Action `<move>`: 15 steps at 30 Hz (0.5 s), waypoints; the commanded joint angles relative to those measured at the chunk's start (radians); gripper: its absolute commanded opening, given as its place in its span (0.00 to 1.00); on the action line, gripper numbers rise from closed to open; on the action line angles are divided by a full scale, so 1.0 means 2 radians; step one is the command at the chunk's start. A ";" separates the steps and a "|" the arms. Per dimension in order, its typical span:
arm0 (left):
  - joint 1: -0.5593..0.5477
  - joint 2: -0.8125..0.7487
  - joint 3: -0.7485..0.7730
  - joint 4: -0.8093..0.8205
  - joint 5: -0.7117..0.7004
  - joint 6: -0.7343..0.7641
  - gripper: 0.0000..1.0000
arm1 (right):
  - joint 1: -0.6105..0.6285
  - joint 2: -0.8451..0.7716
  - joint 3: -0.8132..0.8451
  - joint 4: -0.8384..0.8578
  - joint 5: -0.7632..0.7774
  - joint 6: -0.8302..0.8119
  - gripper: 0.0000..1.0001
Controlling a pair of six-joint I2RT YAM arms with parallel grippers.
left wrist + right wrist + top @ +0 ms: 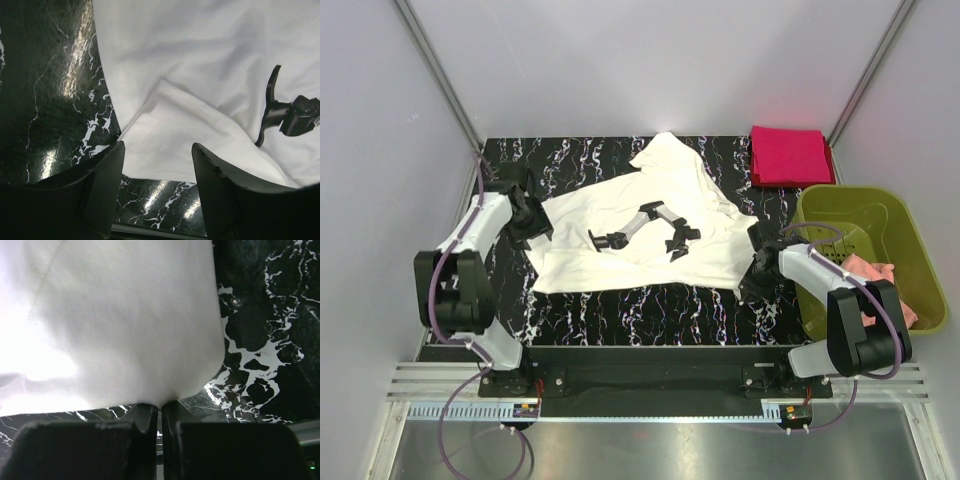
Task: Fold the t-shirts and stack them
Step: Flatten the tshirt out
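Observation:
The cream-white t-shirt [588, 208] lies spread and rumpled across the black marbled table [650, 310], black print [652, 222] facing up. The magenta-red t-shirt [790, 155] lies folded at the back right corner. My left gripper [534, 226] is open at the shirt's left edge; in the left wrist view its fingers [106, 186] stand wide apart over a folded edge of the white cloth [175, 125]. My right gripper [757, 262] is at the shirt's right edge, shut on the white cloth [125, 325], which bunches into the closed jaws [161, 409].
An olive-green plastic basket [902, 218] stands off the table's right side with a pink cloth [882, 276] in it. Grey walls and slanted metal posts enclose the back. Bare table shows in front of the shirt.

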State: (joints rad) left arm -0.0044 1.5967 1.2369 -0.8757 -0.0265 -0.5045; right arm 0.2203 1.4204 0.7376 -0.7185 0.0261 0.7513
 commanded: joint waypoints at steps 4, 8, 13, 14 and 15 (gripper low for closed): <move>-0.003 0.091 0.074 -0.037 -0.018 0.020 0.50 | -0.001 -0.037 -0.003 -0.025 0.008 -0.017 0.00; -0.016 0.071 0.027 0.010 -0.012 0.025 0.52 | 0.000 -0.037 -0.006 -0.020 0.003 -0.015 0.00; -0.016 0.104 0.026 0.016 -0.010 0.040 0.57 | -0.001 -0.037 -0.008 -0.016 0.000 -0.018 0.00; -0.016 0.108 0.027 0.021 -0.007 0.041 0.57 | -0.001 -0.036 -0.007 -0.016 -0.001 -0.020 0.00; -0.016 0.115 0.029 0.021 -0.007 0.043 0.56 | -0.001 -0.034 -0.006 -0.017 -0.002 -0.021 0.00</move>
State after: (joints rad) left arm -0.0391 1.7981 1.2816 -0.8734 -0.0360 -0.4515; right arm 0.2203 1.3701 0.7300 -0.7486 0.0216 0.7280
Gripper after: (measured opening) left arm 0.565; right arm 0.019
